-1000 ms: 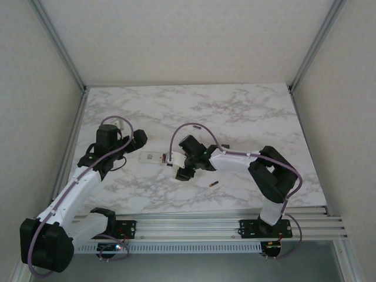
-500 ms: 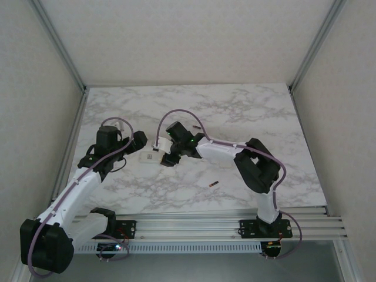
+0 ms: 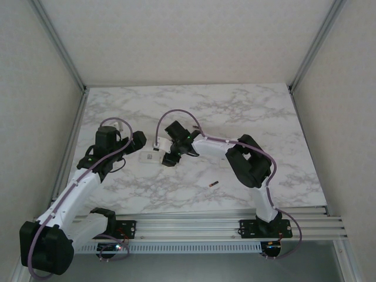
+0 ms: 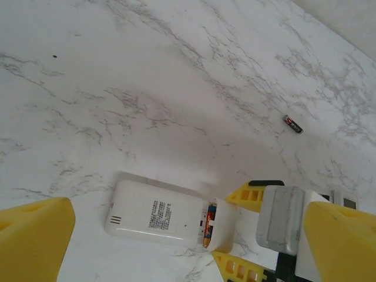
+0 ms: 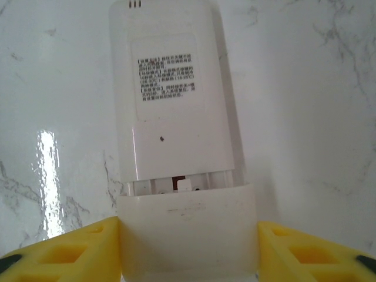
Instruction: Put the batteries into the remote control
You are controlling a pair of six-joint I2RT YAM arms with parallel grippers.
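The white remote control [image 3: 148,157] lies back-up on the marble table, its label [image 5: 166,78] facing up. My right gripper [image 3: 167,156] is shut on the white battery cover [image 5: 188,232], one yellow finger against each side, and holds it against the remote's [image 5: 170,100] open end. Through the slit left between cover and body a battery [image 4: 207,224] shows, reddish, inside the compartment. Another battery [image 3: 213,184] lies loose on the table to the right. My left gripper [image 3: 139,141] hovers open just left of the remote [image 4: 155,212], touching nothing.
The loose battery [image 4: 292,124] lies alone on bare marble [image 3: 235,111]. A metal frame post [image 3: 59,47] and side walls border the table. The arms' rail [image 3: 205,226] runs along the near edge.
My right gripper has carried the cover leftward to the remote's open end. The right arm has stretched further left. The left arm has hardly moved.
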